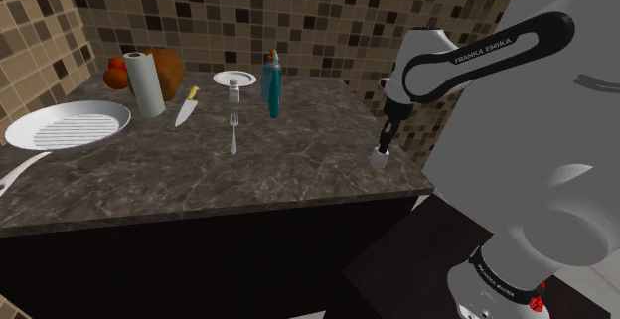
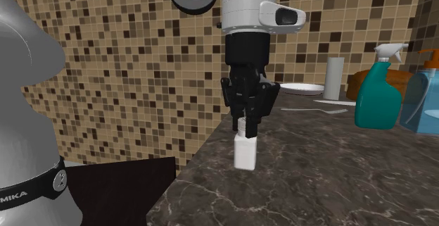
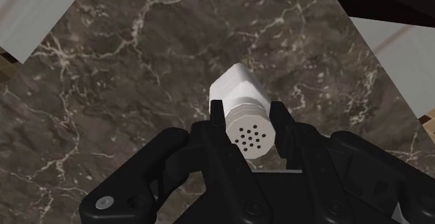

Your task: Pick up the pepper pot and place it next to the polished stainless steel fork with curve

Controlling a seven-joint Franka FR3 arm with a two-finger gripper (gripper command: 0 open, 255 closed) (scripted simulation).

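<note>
claw (image 2: 246, 127) pinches the white pot (image 2: 245, 154) by its cap at the bench's (image 2: 338, 172) edge — fork (image 1: 233, 133) well apart.

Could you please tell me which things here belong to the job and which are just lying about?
Belong to the job:
pepper pot, clasped in the gripper
fork

Just lying about:
frying pan
paper towel roll
knife
plate
small shaker
spray bottle

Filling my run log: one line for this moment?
tool: shut on pepper pot | pepper pot: upright, at countertop corner | fork: apart, mid-countertop
</note>
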